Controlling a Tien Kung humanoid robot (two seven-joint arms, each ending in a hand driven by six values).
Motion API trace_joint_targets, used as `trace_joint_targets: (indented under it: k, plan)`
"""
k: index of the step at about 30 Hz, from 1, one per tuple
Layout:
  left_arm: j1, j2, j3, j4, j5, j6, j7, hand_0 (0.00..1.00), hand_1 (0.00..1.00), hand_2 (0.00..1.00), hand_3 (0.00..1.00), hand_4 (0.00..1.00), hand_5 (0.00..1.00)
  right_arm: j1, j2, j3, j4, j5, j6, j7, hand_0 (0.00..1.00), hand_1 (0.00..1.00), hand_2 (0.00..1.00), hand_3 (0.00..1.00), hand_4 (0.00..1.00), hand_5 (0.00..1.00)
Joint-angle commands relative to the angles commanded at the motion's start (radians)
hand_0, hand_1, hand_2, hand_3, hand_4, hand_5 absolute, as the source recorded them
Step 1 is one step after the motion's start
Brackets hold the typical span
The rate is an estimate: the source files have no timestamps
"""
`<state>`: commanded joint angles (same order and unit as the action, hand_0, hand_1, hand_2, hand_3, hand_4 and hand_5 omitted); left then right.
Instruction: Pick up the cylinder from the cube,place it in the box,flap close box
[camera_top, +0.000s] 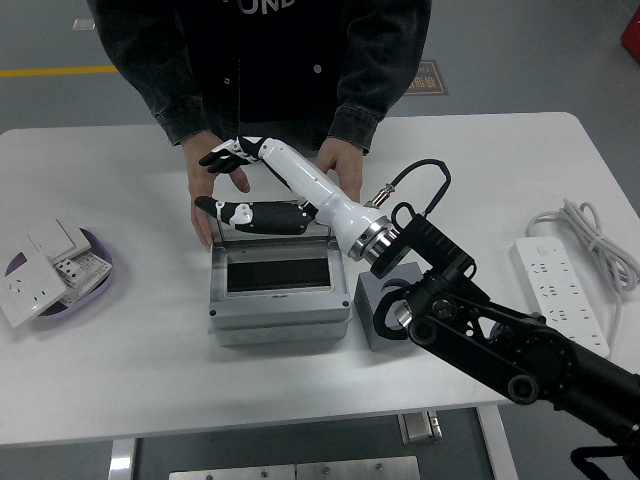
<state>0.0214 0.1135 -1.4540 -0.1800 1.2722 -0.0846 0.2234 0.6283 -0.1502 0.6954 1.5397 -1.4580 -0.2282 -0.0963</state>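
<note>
The grey box (280, 315) sits mid-table, its dark inside (280, 273) showing and its lid (322, 228) upright at the back. No cylinder can be made out in it. My right hand (212, 182), white with black fingertips (213, 158), hovers open above the lid's left end and holds nothing. The grey cube (382, 300) stands just right of the box with a bare top, partly behind my forearm. A person at the far side has one hand (205, 185) at the lid's left end and the other hand (340, 165) at its right end.
A purple dish (98, 280) with white switch plates lies at the left edge. A white power strip (560, 300) with a coiled cable (595, 235) lies at the right. My black right arm (500, 345) crosses the near right of the table.
</note>
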Motion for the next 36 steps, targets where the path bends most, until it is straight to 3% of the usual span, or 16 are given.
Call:
trace_joint_targets:
  k: [2,3,4,8,9,11,20,36]
  plan:
    - [-0.002,0.001,0.002,0.000,0.000,-0.001,-0.001,0.635,0.667,0.592,0.651,0.724,0.297,0.036,0.004,-0.005,-0.044,0.038,0.001,-0.011,0.620,0.598,0.631,0.671,0.751,0.489]
    - [-0.004,0.002,0.001,0.000,0.001,-0.001,0.000,0.635,0.667,0.591,0.651,0.725,0.297,0.052,0.004,-0.008,-0.065,0.050,0.003,-0.017,0.475,0.548,0.621,0.670,0.735,0.470]
    - [-0.005,0.002,0.002,0.000,0.002,-0.001,-0.001,0.635,0.667,0.591,0.651,0.725,0.297,0.067,0.001,-0.014,-0.086,0.057,0.007,-0.024,0.475,0.548,0.621,0.670,0.735,0.470]
    - [-0.009,0.007,0.007,0.000,-0.001,-0.002,-0.002,0.635,0.667,0.591,0.651,0.725,0.297,0.141,-0.049,-0.072,-0.183,0.024,0.056,-0.088,0.475,0.548,0.621,0.670,0.735,0.470]
    - [-0.008,0.009,0.008,0.000,-0.002,-0.002,-0.002,0.635,0.667,0.591,0.651,0.724,0.297,0.156,-0.064,-0.087,-0.201,0.007,0.070,-0.107,0.381,0.511,0.611,0.672,0.726,0.467]
    - [-0.006,0.012,0.006,0.000,0.001,-0.001,-0.001,0.635,0.667,0.591,0.651,0.724,0.297,0.179,-0.087,-0.113,-0.213,-0.028,0.093,-0.137,0.381,0.511,0.611,0.672,0.726,0.467]
    - [-0.005,0.013,0.008,0.000,0.005,-0.001,-0.002,0.635,0.667,0.592,0.650,0.724,0.298,0.200,-0.131,-0.183,-0.138,-0.150,0.138,-0.217,0.374,0.511,0.621,0.678,0.709,0.449]
    - [-0.004,0.010,0.018,0.000,-0.006,-0.002,-0.010,0.635,0.667,0.591,0.649,0.719,0.284,0.157,-0.174,-0.255,-0.045,-0.164,0.102,-0.213,0.355,0.509,0.620,0.685,0.706,0.455]
